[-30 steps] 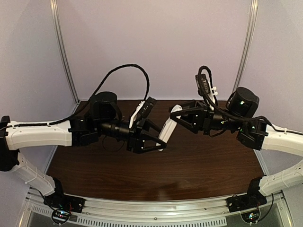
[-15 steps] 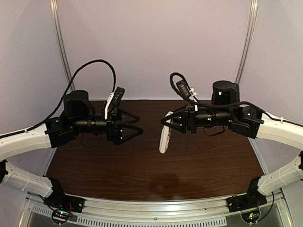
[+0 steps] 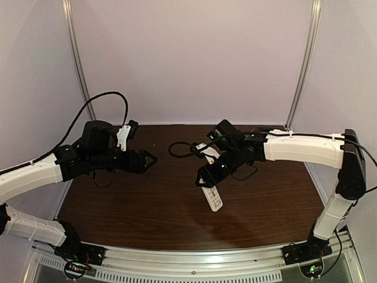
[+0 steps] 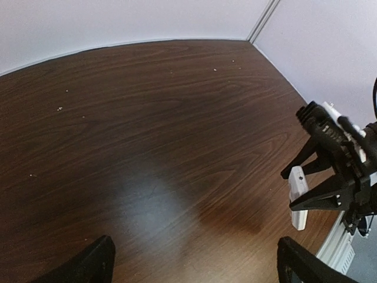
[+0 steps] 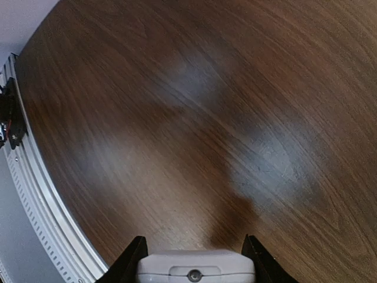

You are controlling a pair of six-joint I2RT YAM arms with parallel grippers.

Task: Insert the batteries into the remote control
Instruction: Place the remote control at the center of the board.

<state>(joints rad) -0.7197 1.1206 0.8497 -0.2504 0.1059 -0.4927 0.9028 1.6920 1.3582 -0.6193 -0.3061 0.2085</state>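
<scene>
Over the table [image 3: 265, 218], left fingers [image 4: 88, 265] have spread; right fingers [image 5: 132, 262] clamp the remote control [image 3: 213, 198].

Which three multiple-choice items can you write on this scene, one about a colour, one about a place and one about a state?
1. What colour is the table top?
A. white
B. green
C. dark brown

2. Where is the remote control?
A. lying flat on the table
B. between the fingers of the right gripper
C. out of every view

3. In what state is the left gripper?
A. open and empty
B. shut on the remote control
C. shut on nothing

Answers:
1 C, since all three views show dark brown wood grain.
2 B, since the white bar hangs from the right gripper in the top view and its end sits between the fingers in the right wrist view.
3 A, since the left wrist view shows its fingers far apart with only table between them.
</scene>
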